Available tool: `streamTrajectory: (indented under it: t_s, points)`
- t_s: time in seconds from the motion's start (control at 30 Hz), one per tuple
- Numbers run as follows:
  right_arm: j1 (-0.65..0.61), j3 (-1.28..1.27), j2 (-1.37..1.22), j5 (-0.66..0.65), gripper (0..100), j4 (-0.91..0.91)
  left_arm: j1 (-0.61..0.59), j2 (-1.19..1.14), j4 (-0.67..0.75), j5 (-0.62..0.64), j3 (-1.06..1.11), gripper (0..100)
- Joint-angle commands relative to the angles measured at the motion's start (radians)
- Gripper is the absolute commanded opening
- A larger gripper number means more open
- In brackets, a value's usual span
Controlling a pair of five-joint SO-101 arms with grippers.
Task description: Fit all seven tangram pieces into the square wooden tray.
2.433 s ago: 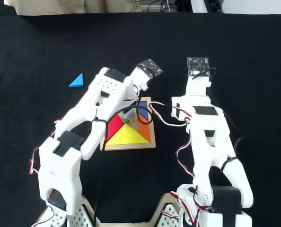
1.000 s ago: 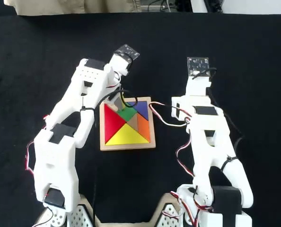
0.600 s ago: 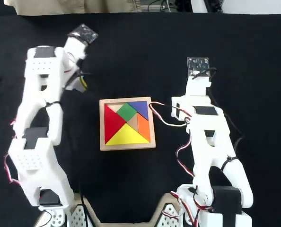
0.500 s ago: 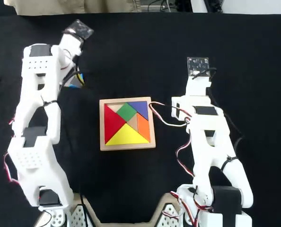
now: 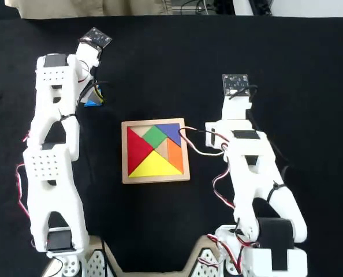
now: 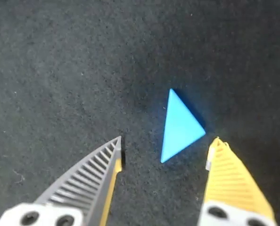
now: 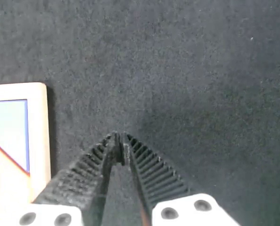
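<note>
The square wooden tray [image 5: 125,173] lies mid-table, holding red, yellow, green, blue and orange pieces. A light blue triangle [image 6: 179,126] lies loose on the black cloth at the far left, partly hidden under the left arm in the high view [image 5: 93,103]. My left gripper [image 6: 166,141] hovers open just above it, the triangle's lower corner between the fingertips and its body just beyond them. My right gripper [image 7: 119,139] is shut on nothing, over the cloth just right of the tray's rim [image 7: 42,132].
Black cloth [image 5: 298,86] covers the whole table. The right arm [image 5: 249,156] stands beside the tray's right side, with cables [image 5: 197,144] trailing close to the tray's right rim. A pale fabric edge [image 5: 90,8] runs along the far side.
The left arm swung from over the tray out to the far left and came down over the blue triangle. The right arm shifted slightly left.
</note>
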State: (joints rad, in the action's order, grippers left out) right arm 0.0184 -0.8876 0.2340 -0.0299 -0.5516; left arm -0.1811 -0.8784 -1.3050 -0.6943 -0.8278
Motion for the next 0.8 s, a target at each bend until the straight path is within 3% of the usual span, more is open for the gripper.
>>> streamTrajectory:
  t_s: [0.0,0.4,0.77]
  points:
    - [-0.011,0.061,-0.001,-0.009,1.2,0.012,0.012,-0.044,-0.041,-0.005,-0.153,29]
    - [-0.015,0.061,-0.001,-0.009,1.2,0.012,0.018,-0.239,-0.140,0.044,-0.446,29]
    - [-0.014,0.061,-0.001,-0.009,1.2,0.012,0.065,-0.305,-0.164,0.048,-0.504,29]
